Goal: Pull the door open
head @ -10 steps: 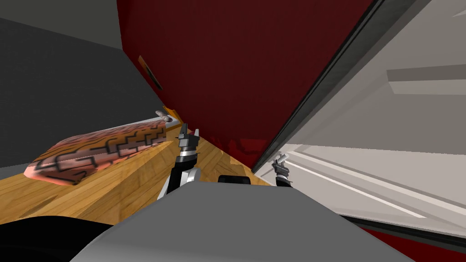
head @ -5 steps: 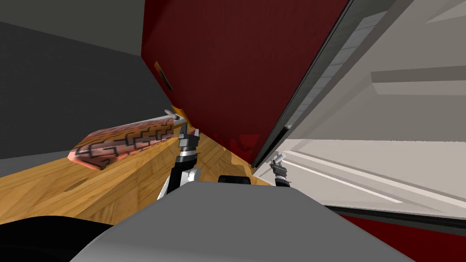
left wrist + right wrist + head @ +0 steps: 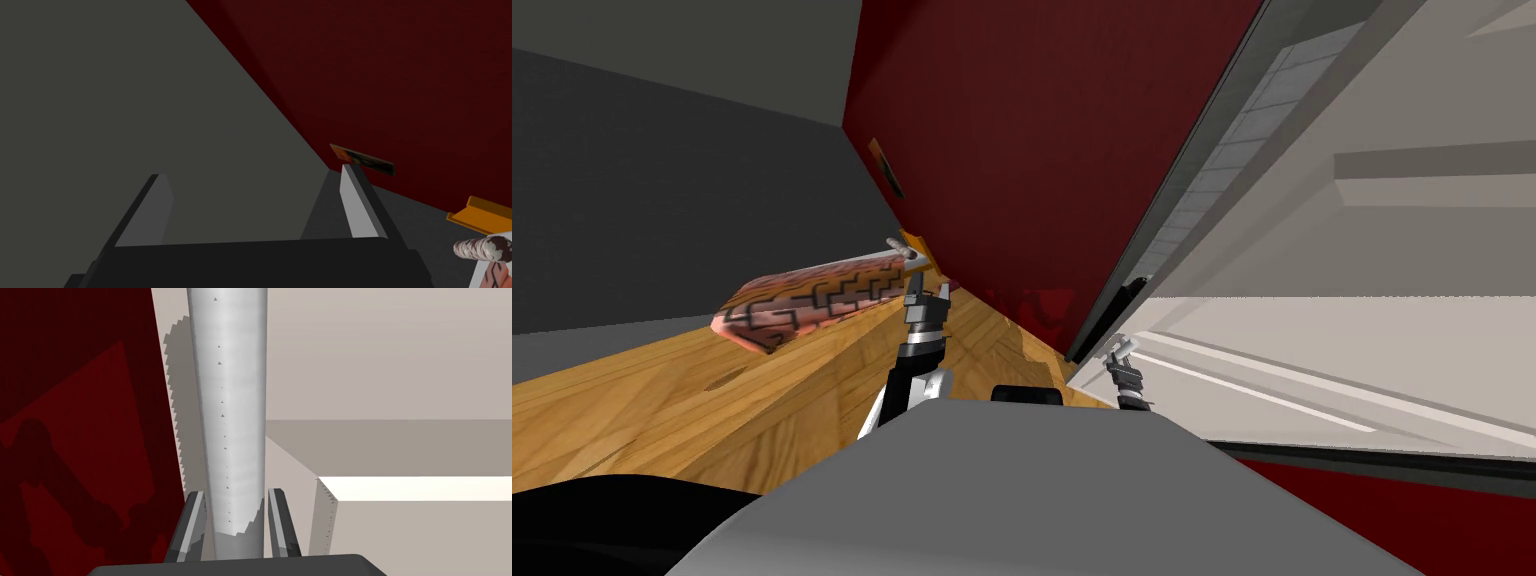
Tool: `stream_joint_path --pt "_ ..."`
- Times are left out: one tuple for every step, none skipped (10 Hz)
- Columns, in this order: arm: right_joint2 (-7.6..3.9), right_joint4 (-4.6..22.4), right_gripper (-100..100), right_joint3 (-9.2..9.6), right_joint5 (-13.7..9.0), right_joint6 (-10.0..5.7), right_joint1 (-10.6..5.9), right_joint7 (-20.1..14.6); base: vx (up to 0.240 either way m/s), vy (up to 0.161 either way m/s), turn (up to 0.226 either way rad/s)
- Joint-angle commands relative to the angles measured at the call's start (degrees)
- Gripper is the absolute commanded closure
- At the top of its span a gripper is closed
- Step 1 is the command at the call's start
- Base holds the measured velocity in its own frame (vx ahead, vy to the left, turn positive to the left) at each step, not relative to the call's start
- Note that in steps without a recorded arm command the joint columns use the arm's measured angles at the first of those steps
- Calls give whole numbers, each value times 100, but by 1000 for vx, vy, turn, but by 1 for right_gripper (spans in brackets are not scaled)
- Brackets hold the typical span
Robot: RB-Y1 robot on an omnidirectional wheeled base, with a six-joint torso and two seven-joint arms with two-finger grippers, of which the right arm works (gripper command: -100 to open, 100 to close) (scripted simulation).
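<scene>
The door (image 3: 1362, 340) is a pale beige panel to my right, standing ajar from its dark grey frame (image 3: 1162, 200). A grey tiled surface (image 3: 1237, 150) shows through the gap. My right gripper (image 3: 1120, 350) sits at the door's edge. In the right wrist view the right gripper (image 3: 235, 493) is shut on the door's grey cylindrical handle (image 3: 230, 413), fingers pressing its sides. My left gripper (image 3: 927, 298) hangs above the floor beside the dark red wall (image 3: 1032, 150). In its own wrist view the left gripper (image 3: 255, 210) is open and holds nothing.
A bed with a red-brown patterned cover (image 3: 812, 295) lies to my left on the wooden floor (image 3: 712, 400). A small framed picture (image 3: 887, 172) hangs on the red wall, and an orange piece (image 3: 914, 243) sits at the bed's end. A dark grey wall (image 3: 662, 200) stands behind the bed.
The gap between door and frame has widened, showing more of the tiled surface. My whole view has shifted, so the bed and the red wall sit further right.
</scene>
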Motion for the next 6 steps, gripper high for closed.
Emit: stream_joint_path --pt "-74 -18 100 115 51 -45 74 -90 -218 -22 87" --pt "-144 -41 100 204 96 -101 124 -168 -245 -3 104" --pt "-184 -53 100 254 121 -133 152 -211 -228 -5 99" --pt "-233 -69 100 316 153 -173 188 -265 -237 -39 103" --pt "-208 -91 100 271 128 -127 173 -220 -113 -16 36" --pt "-284 -67 100 393 188 -229 231 -326 -130 -7 130"
